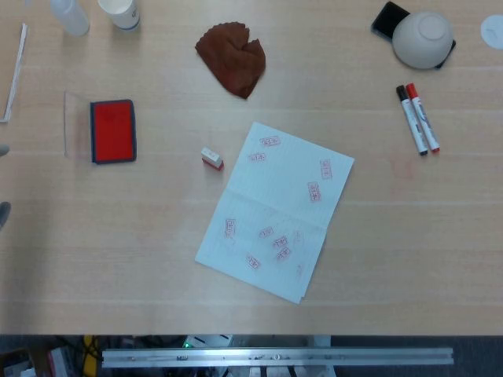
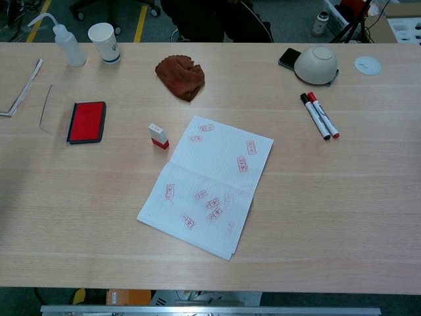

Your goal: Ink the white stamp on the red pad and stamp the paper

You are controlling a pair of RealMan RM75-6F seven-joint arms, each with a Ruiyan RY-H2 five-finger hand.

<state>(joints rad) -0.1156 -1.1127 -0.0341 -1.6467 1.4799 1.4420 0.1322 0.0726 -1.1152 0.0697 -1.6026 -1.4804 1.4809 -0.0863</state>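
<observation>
1. Counter (image 1: 118, 259): light wood. It carries all the task items, plus a brown cloth (image 1: 233, 57), an upturned bowl (image 1: 423, 38) and two markers (image 1: 417, 118).
2. Paper (image 1: 275, 210): a lined sheet lying flat and skewed, already bearing many red imprints. It is loose on the counter. We judge that a stamp pressed at an angle could drag it or smear the print, and a fresh print may land on an old one.
3. Red pad (image 1: 113, 130): open, with its clear lid (image 2: 52, 110) folded out to the side. Uneven pressing here would give a patchy print.
4. White stamp (image 1: 211, 158): stands upright between pad and paper, near the paper's edge but apart from it, and nothing grips it. It is small and tall, so we expect a clumsy grasp could tip it.
5. Left hand (image 1: 3, 214): we see only grey tips at the frame edge in the head view. We take them for this hand, and its fingers are apart. From there the pad is the nearest task item. The stamp lies beyond the pad, well apart from the hand, and the paper is farther still.
6. Right hand: neither view shows it.
</observation>
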